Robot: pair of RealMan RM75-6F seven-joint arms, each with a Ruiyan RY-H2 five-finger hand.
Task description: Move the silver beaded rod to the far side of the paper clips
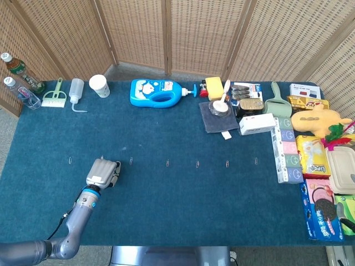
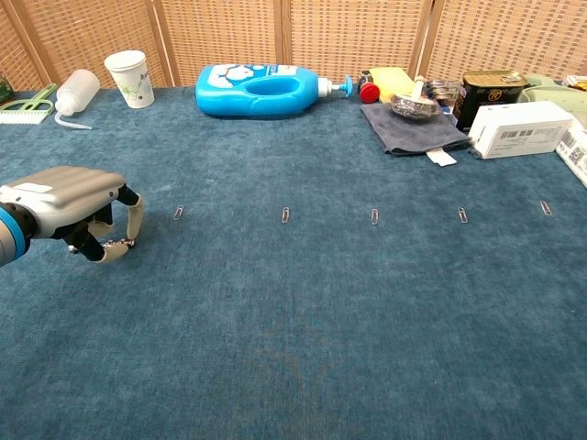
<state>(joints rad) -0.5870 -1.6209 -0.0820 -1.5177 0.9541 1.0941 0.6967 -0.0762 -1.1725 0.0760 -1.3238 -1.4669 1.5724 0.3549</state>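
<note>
Fingers [image 2: 136,216] pinching silver beaded rod [image 2: 117,244], near paper clips [image 2: 288,215]

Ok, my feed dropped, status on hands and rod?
Left hand pinching silver beaded rod just above the cloth. Right hand not in view. Rod on near side of paper clip row; nothing blocking.

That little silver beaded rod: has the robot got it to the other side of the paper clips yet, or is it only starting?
Only starting. Done: the left hand has the silver beaded rod pinched in its fingers. In hand: it holds the rod just above the blue cloth table, on the near side of the row of small metal paper clips. Left: carrying it past that row and setting it down.
</note>
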